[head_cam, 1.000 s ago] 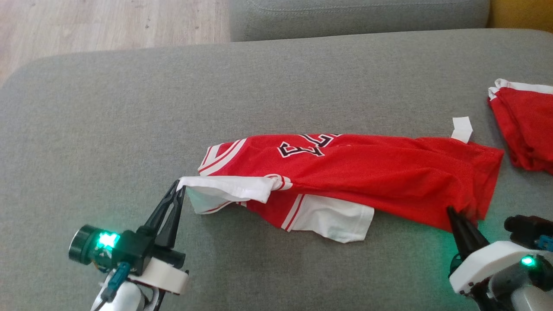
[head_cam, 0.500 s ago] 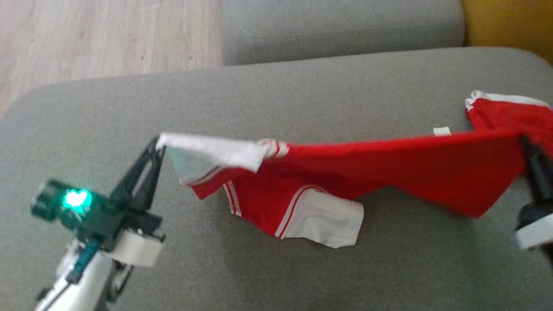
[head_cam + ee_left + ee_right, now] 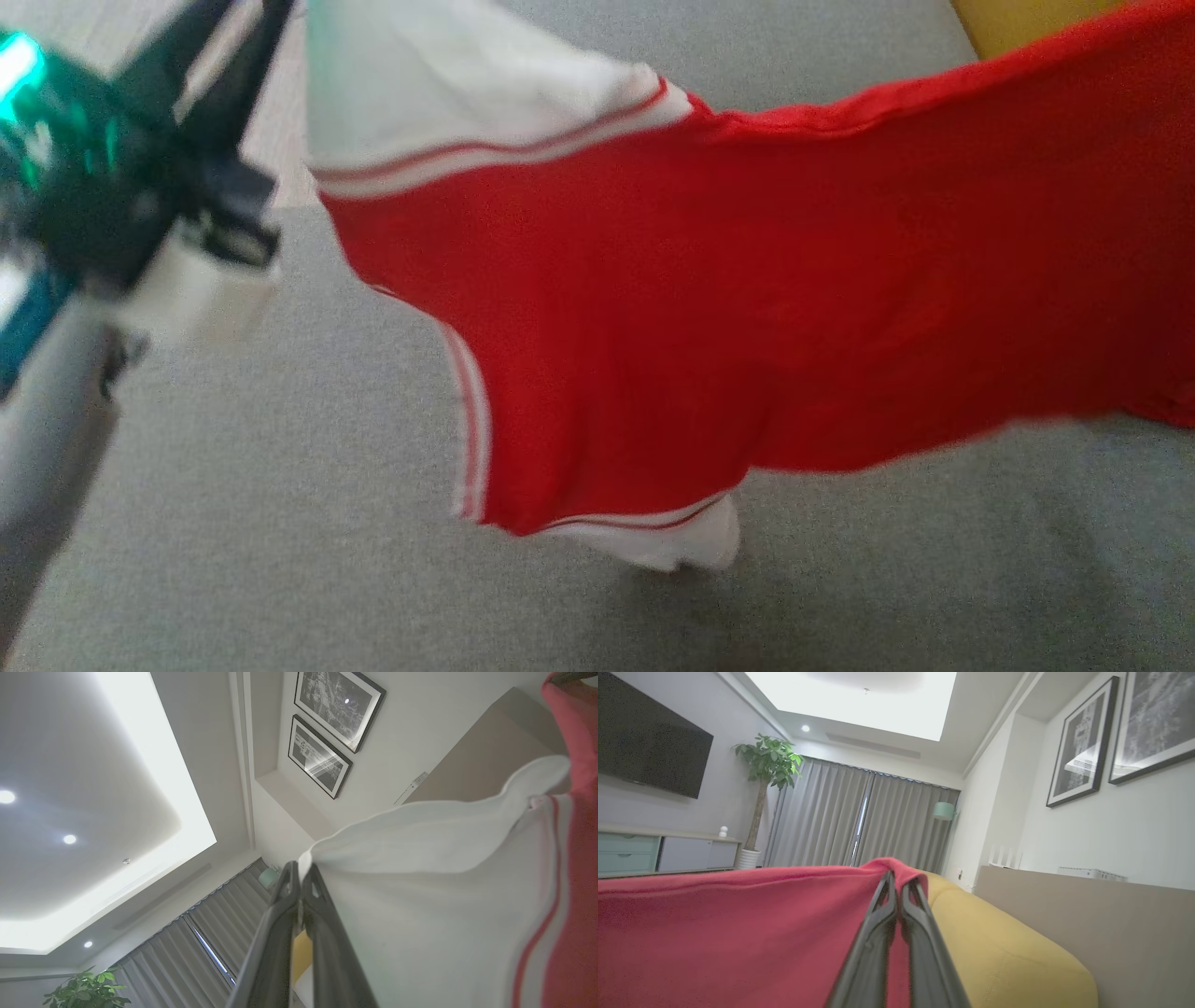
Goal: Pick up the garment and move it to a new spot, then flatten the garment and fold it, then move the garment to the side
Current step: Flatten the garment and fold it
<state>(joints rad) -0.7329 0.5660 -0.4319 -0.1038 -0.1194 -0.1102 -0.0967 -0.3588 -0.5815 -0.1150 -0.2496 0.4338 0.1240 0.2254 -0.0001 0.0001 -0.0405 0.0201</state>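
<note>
The garment is a red jersey with white sleeves and white-red trim, lifted and stretched wide across the head view above the grey sofa. Its lowest white sleeve hangs close to the cushion. My left gripper stands at the top left, shut on the white sleeve edge. In the left wrist view the left gripper pinches the white cloth at its fingertips. In the right wrist view my right gripper is shut on the garment's red edge, which spreads leftward.
Grey sofa cushion lies under the hanging cloth. A yellow cushion shows at the top right of the head view and beside the right gripper, yellow cushion. Wooden floor is at the upper left.
Both grippers have raised the garment off the sofa and pulled it taut between them. The head camera has also shifted, so the cloth now looms large.
</note>
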